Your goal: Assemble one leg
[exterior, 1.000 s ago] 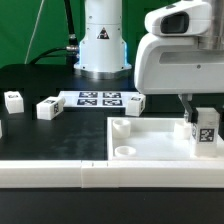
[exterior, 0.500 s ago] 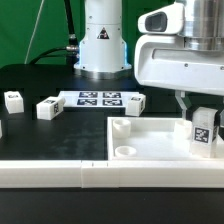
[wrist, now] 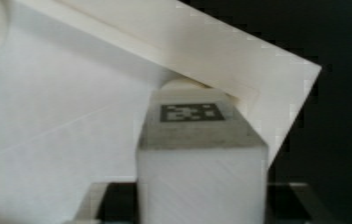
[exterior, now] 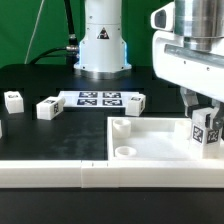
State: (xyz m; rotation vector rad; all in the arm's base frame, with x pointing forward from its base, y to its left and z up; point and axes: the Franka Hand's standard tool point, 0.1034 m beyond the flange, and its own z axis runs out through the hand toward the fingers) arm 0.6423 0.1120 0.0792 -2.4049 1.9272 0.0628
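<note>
My gripper (exterior: 204, 108) is shut on the leg (exterior: 206, 130), a small white post with a black-and-white tag on its face. I hold it upright at the near right corner of the large flat white panel (exterior: 150, 140), which has round corner sockets. In the wrist view the leg (wrist: 201, 150) fills the space between my dark fingers (wrist: 116, 200), with the panel's white corner (wrist: 244, 60) beyond it. Whether the leg's foot touches the panel is hidden.
The marker board (exterior: 97, 98) lies on the black table behind the panel. Three loose white tagged legs (exterior: 47, 108) (exterior: 12, 99) (exterior: 135, 102) sit on the table at the exterior view's left and middle. A white rail (exterior: 70, 175) runs along the front. The robot base (exterior: 100, 45) stands at the back.
My gripper has turned nearly in place with the leg in it. The loose parts have not moved.
</note>
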